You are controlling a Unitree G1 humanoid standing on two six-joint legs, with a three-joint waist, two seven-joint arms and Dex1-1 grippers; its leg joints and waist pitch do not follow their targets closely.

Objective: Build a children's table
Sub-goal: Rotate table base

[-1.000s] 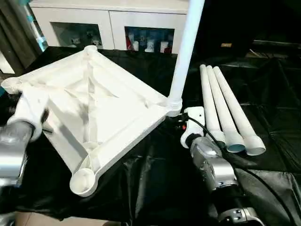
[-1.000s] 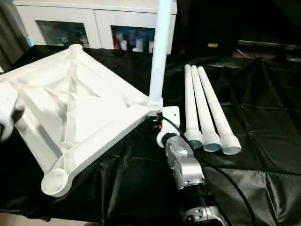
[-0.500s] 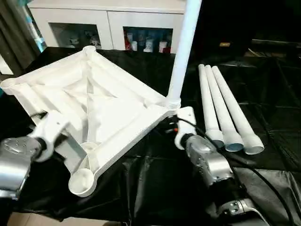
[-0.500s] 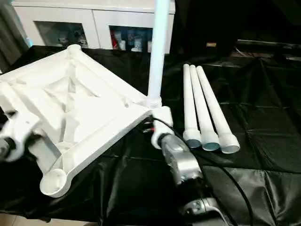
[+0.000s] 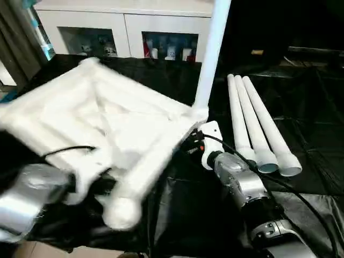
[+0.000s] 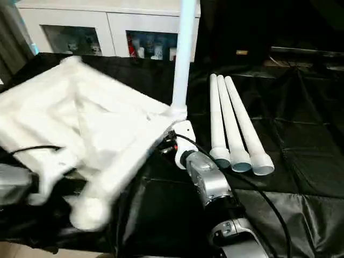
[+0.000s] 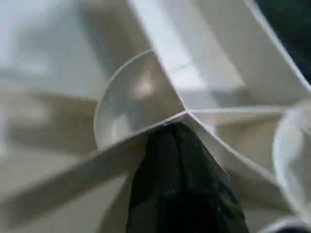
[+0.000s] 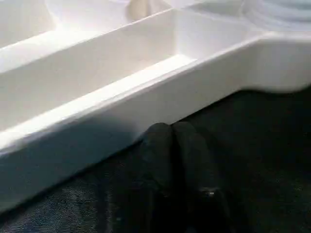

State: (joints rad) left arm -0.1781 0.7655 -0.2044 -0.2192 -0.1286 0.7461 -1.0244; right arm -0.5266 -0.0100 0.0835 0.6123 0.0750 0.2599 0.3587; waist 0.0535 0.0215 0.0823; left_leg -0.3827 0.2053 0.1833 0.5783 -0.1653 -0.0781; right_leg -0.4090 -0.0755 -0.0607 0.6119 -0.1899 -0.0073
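Observation:
The children's table top lies ribbed side up on the black cloth, blurred with motion. One white leg stands upright in its right corner socket. Three more legs lie side by side to the right. My left gripper is shut inside the underside near the front corner, its tip touching a rib junction beside a round socket. My right gripper is shut, low on the cloth, its tips against the outer rim wall just below the standing leg's corner.
A white glass-door cabinet stands behind the draped table. Black cloth spreads to the right past the loose legs. A black cable runs along my right forearm. The draped table's front edge is close below the top's near corner.
The table top has started to move, its near corner swinging right. My left gripper travelled from the left edge to the near corner. My right gripper shut and edged up to the rim.

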